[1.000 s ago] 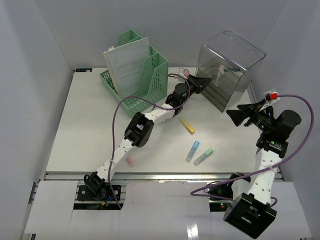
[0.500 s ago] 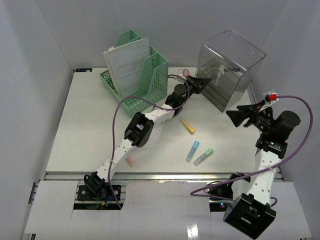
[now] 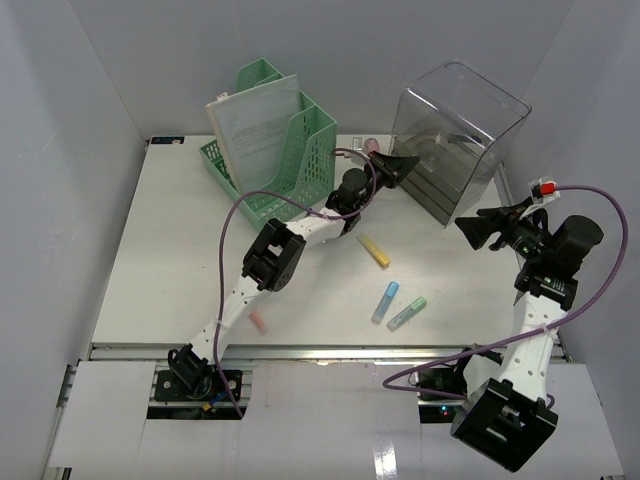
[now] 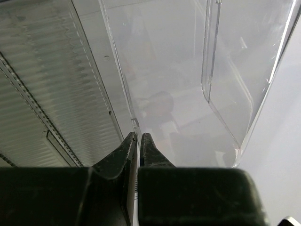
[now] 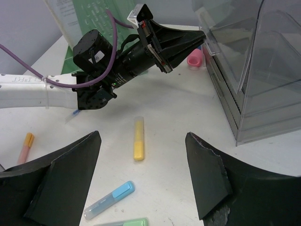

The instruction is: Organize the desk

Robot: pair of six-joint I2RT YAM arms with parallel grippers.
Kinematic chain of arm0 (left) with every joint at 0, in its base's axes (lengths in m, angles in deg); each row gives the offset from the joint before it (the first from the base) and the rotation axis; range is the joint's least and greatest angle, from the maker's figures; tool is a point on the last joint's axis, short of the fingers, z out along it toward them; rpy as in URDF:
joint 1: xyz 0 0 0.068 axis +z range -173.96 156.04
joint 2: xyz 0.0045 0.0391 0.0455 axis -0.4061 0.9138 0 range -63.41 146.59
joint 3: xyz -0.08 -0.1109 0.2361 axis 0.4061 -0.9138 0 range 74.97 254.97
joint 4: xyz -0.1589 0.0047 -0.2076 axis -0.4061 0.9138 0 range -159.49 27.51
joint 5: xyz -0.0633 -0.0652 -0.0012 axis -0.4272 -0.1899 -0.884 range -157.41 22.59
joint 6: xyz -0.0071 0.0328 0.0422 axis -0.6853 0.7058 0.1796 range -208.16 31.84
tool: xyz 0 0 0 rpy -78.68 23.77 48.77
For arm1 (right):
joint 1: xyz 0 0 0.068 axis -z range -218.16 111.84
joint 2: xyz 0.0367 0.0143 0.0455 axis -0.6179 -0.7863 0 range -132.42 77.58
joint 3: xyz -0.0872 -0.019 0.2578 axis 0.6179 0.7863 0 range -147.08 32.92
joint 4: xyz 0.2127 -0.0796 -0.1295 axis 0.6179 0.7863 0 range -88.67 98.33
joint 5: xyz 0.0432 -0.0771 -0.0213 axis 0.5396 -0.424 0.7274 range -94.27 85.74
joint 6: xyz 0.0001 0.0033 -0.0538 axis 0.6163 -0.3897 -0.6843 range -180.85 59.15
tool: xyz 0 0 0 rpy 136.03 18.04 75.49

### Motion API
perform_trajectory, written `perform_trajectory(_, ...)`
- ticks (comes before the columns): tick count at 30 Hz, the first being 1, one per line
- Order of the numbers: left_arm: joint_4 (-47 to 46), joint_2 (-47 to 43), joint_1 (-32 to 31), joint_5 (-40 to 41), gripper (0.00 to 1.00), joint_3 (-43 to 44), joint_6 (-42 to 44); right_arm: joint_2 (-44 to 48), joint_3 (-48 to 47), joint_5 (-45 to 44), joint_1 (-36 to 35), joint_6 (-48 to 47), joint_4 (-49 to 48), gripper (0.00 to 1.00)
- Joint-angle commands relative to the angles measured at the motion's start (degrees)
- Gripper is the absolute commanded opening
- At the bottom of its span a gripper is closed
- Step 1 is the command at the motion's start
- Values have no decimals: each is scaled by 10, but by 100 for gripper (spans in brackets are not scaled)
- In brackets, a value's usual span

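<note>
The white desk (image 3: 170, 250) holds loose highlighters: a yellow one (image 3: 374, 250) (image 5: 139, 145), a blue one (image 3: 385, 301) (image 5: 109, 200) and a green one (image 3: 407, 313) (image 5: 127, 222). My left gripper (image 3: 415, 158) (image 4: 137, 136) (image 5: 202, 37) is shut, its tips against the front edge of the clear drawer box (image 3: 455, 140) (image 4: 235, 70) (image 5: 254, 70). I cannot tell if it pinches the edge. My right gripper (image 3: 465, 228) (image 5: 142, 136) is open and empty, held above the desk to the right of the yellow highlighter.
A green mesh file holder (image 3: 290, 160) with papers stands at the back left. A pink-orange marker (image 3: 258, 322) (image 5: 24, 147) lies near the front rail (image 3: 300, 350). A small pink item (image 3: 371, 144) (image 5: 194, 59) lies beside the drawer box.
My left gripper has drawn back slightly to the left at the drawer box. My right arm has shifted a little. The highlighters have not moved.
</note>
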Motion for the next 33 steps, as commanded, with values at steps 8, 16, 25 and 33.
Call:
perform_trajectory(8,-70,-107,12,-27,0,-40,-4,-55,-67,-24,-7,49,-4,79)
perform_trajectory(16,-87,-127,19,-30,0,-56,-9,-69,-85,-56,-28,74,-8,81)
perform_trajectory(25,-92,-133,23,-33,0,-57,-15,-83,-79,-74,-56,87,-36,80)
perform_trajectory(33,-96,-143,23,-32,0,-61,-18,-108,-73,-112,-87,60,-34,80)
